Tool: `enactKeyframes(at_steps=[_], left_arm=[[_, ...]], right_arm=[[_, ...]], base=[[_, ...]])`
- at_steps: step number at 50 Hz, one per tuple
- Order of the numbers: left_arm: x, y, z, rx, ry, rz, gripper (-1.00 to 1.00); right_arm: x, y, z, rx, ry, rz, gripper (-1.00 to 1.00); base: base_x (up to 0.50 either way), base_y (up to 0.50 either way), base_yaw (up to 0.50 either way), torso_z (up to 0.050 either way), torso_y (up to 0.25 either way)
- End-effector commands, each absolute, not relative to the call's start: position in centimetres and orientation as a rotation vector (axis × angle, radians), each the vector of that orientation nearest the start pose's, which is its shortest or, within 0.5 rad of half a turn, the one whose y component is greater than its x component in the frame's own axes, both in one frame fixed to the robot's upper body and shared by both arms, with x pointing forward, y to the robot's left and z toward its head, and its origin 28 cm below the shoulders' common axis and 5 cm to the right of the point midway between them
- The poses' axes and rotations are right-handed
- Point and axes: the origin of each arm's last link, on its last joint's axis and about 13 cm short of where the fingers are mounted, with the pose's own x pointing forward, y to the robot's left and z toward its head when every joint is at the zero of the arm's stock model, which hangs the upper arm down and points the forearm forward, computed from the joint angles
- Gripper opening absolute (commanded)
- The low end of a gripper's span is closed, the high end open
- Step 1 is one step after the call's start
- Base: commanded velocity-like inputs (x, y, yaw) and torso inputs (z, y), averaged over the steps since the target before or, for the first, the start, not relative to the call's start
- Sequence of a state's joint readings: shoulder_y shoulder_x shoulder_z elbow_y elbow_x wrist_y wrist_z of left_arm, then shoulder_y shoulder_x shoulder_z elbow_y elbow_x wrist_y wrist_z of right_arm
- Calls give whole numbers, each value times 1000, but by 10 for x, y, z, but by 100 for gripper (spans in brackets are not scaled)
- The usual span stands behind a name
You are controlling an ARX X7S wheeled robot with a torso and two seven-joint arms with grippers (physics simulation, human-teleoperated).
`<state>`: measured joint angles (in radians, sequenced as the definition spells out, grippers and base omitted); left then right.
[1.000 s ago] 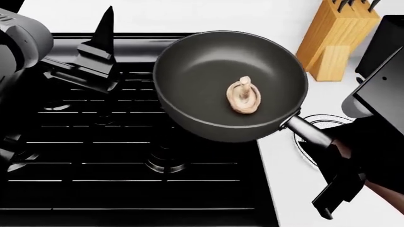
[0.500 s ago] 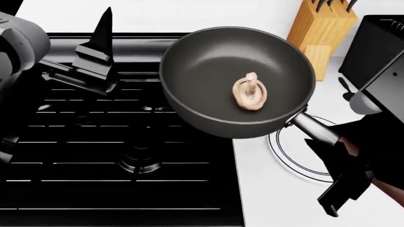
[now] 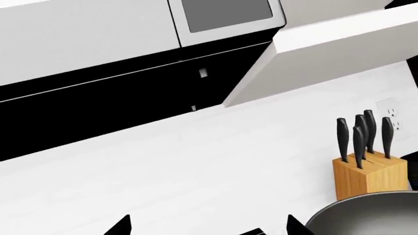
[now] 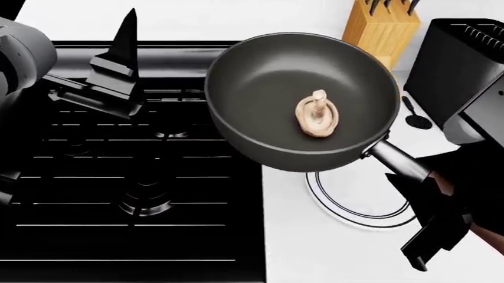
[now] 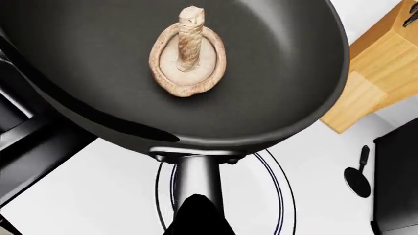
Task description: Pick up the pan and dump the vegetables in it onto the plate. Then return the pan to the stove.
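The dark-grey pan is held in the air, partly over the stove's right edge and partly over the white counter. A tan mushroom lies cap-down in it, stem up. My right gripper is shut on the pan's handle. The white plate with dark rings lies on the counter under the pan's near edge and handle. In the right wrist view the pan, mushroom, handle and plate show, with the gripper on the handle. My left gripper is open and empty above the black stove.
A wooden knife block stands at the counter's back; it also shows in the left wrist view. A black appliance stands at the right, with a small black spoon beside it. The pan's rim shows in the left wrist view.
The pan with the mushroom has moved right, off the burners toward the counter. More of the plate now shows beneath it. The left arm holds its place.
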<state>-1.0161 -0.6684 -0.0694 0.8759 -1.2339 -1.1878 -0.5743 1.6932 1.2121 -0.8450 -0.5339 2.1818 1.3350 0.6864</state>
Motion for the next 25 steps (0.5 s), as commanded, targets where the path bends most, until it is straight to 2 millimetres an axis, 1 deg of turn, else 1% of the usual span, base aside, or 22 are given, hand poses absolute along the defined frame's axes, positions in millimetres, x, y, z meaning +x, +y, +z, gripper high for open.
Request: enactKeyframes(at_steps=[1, 25], left_arm=[[191, 248, 313, 244, -488, -187, 100], [191, 249, 312, 240, -489, -181, 100]], right_arm=[[153, -188, 335, -516, 390, 410, -100], [154, -190, 334, -517, 396, 394, -100]], base=[[0, -168, 0, 0, 10], [0, -166, 0, 1, 0]])
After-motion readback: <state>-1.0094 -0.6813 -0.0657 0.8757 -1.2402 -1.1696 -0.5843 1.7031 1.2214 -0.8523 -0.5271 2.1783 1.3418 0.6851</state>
